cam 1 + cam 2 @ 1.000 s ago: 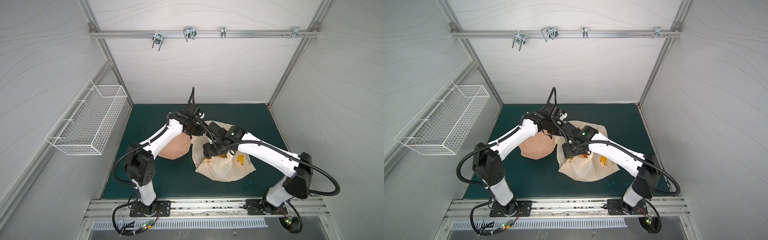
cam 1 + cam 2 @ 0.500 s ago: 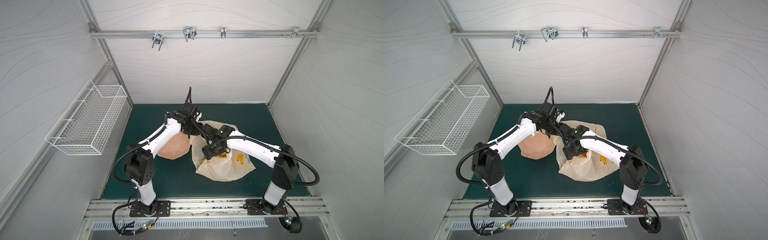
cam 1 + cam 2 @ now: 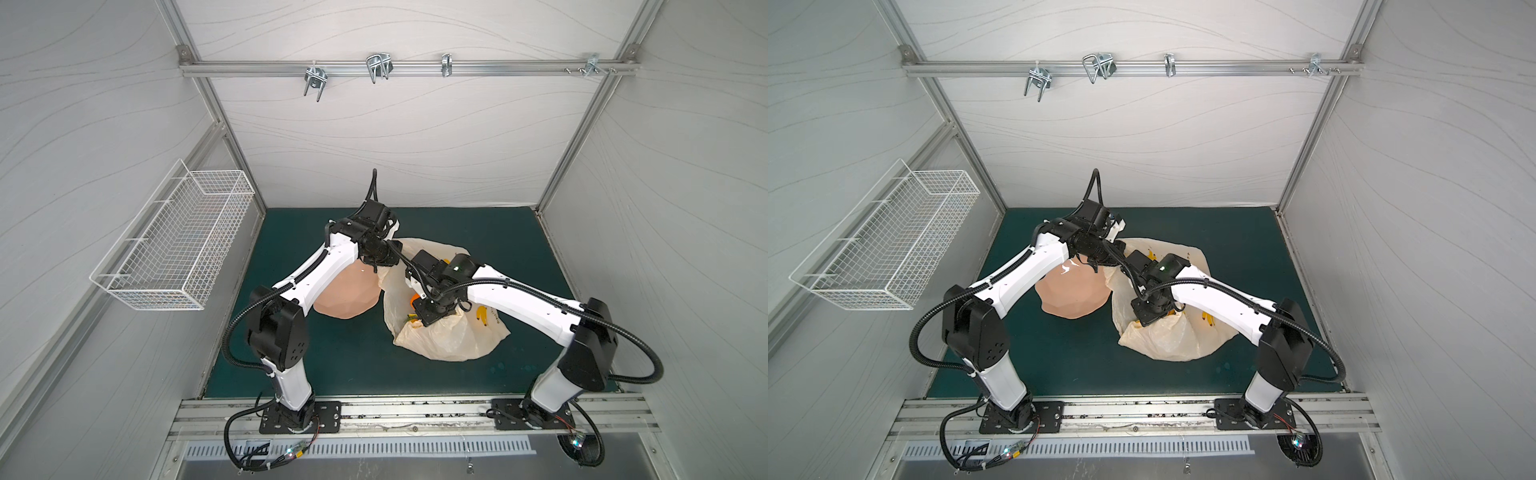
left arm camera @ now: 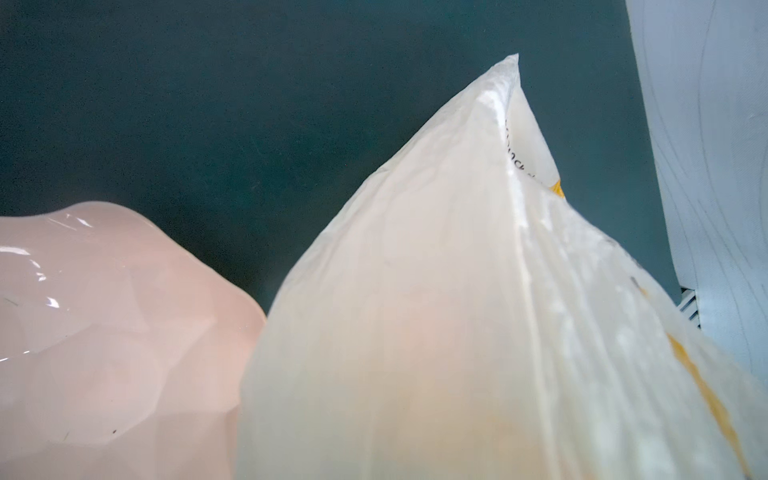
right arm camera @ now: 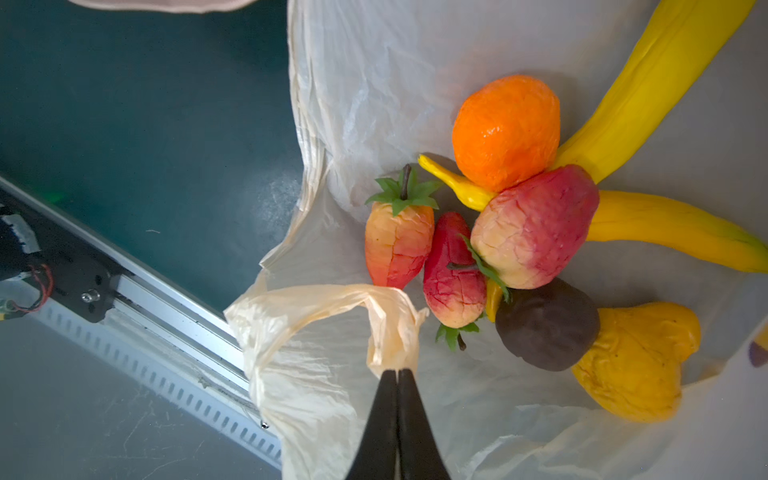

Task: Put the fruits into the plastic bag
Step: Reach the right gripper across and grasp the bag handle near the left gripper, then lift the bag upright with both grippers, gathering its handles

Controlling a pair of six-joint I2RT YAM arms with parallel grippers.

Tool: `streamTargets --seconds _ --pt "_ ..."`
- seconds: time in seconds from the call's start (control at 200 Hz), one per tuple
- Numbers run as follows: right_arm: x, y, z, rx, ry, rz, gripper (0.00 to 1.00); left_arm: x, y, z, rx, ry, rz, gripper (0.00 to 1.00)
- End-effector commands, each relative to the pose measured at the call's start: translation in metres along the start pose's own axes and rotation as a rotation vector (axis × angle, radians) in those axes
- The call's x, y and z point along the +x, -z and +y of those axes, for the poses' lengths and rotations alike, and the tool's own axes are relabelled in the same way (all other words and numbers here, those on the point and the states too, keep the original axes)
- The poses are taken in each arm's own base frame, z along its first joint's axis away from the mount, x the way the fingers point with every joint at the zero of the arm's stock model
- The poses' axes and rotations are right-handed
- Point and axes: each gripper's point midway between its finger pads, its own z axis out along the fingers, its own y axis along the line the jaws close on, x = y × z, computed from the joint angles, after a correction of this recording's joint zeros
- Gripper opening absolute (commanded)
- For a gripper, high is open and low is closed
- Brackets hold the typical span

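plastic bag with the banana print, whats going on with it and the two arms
The right hand is shut on a handle loop of the thin cream plastic carrier bag printed with yellow bananas. The left hand is shut at the bag's opposite edge and appears to hold it up. The small glossy toy fruits lie piled inside the bag. The wavy peach-pink dish beside it shows no fruit on its visible part.

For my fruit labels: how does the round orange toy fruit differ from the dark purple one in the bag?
The round orange toy fruit is bright and shiny; the dark purple toy fruit is dull, almost brown. The orange one leans on the long yellow toy banana; the purple one lies against the yellow toy pear. Both are roundish and lie inside the thin cream plastic bag, beside the red-and-yellow toy apple.
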Motion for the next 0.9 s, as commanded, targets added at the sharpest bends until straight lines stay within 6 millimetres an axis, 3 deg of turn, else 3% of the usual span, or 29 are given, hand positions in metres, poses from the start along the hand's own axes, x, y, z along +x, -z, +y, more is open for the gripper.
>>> streamTargets --seconds 0.0,0.165,0.3,0.47,0.56,0.765,0.895 --pt "-0.024 0.039 0.004 -0.003 0.041 -0.153 0.00 -0.023 0.017 -0.009 0.024 0.013 -0.057 0.00" --pt "-0.051 0.083 0.007 -0.009 0.055 -0.346 0.00 -0.044 0.034 -0.009 0.038 0.060 -0.099 0.00" --pt "-0.068 0.133 0.000 0.013 0.066 -0.553 0.00 -0.064 0.053 -0.010 0.064 0.106 -0.142 0.00" --pt "-0.082 0.202 -0.027 0.031 0.007 -0.842 0.00 -0.089 0.074 -0.009 0.080 0.140 -0.184 0.00" --pt "-0.086 0.229 -0.049 0.030 -0.054 -0.952 0.00 -0.105 0.086 -0.009 0.095 0.162 -0.217 0.00" --pt "-0.101 0.269 -0.070 0.021 -0.107 -1.100 0.00 -0.148 0.118 -0.017 0.254 0.284 -0.321 0.00" --pt "-0.108 0.277 -0.074 -0.004 -0.111 -1.152 0.00 -0.173 0.143 -0.032 0.401 0.366 -0.369 0.00"
